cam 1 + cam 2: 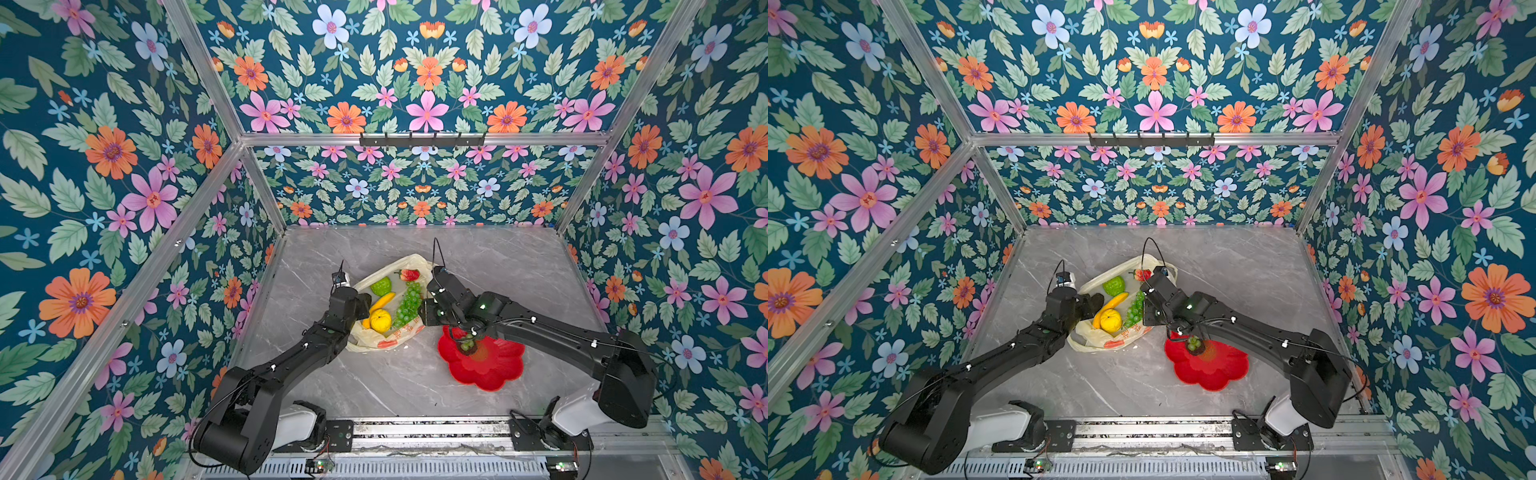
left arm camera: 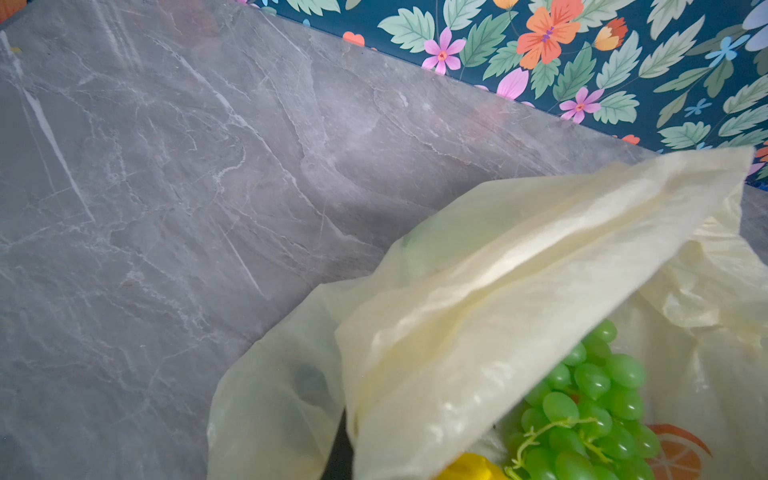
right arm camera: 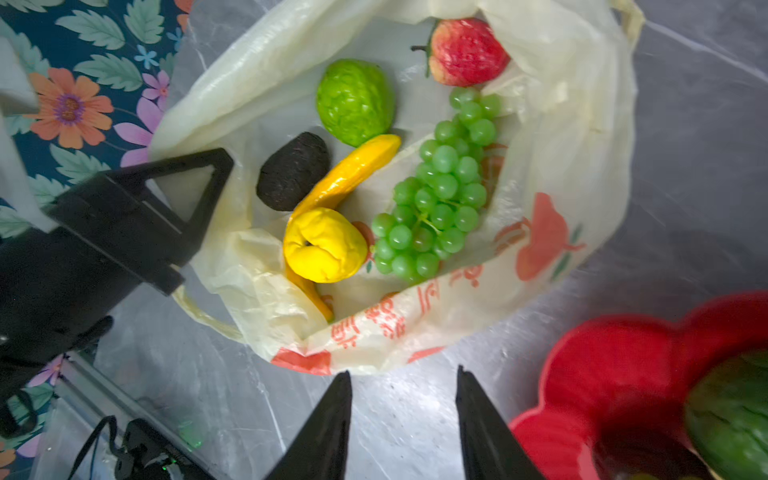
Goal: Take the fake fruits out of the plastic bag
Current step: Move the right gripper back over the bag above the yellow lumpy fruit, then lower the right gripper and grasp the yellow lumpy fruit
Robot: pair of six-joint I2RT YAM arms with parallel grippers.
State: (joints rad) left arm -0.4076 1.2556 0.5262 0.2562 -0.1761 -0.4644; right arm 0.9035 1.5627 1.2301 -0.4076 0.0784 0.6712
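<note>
At a top view's centre, the rim of the plastic bag (image 1: pixel 370 337) is pinched by the closed left gripper (image 1: pixel 365 300); a green grape bunch (image 1: pixel 409 303) and a banana (image 1: pixel 384 300) are seen inside. The right gripper (image 3: pixel 404 372) is held with jaws parted, empty.

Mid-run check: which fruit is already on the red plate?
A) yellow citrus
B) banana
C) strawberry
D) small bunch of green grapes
D: both top views show a small green grape bunch on the red plate, while the strawberry, banana and citrus lie in the plastic bag.
</note>
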